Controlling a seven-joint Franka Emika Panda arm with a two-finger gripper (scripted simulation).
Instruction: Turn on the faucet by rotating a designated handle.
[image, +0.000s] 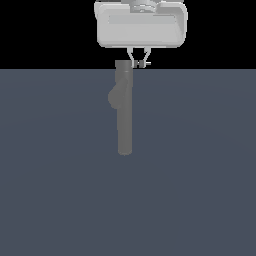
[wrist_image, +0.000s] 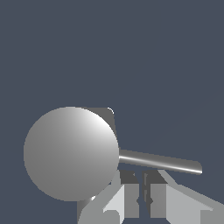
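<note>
Your faucet (image: 124, 112) stands as a grey tube in the upper centre of the exterior view, its handle (image: 143, 63) jutting toward that view's right from the cap. The fingers (image: 139, 63) are both on the same side of the rod, slightly parted; they do not grip it. Around lies a flat slate-blue counter (image: 200, 175) under black background (image: 45, 30).

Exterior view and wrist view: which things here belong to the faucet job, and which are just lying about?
Job:
faucet
handle
gripper

Lying about:
nothing else in view but the floor
</note>
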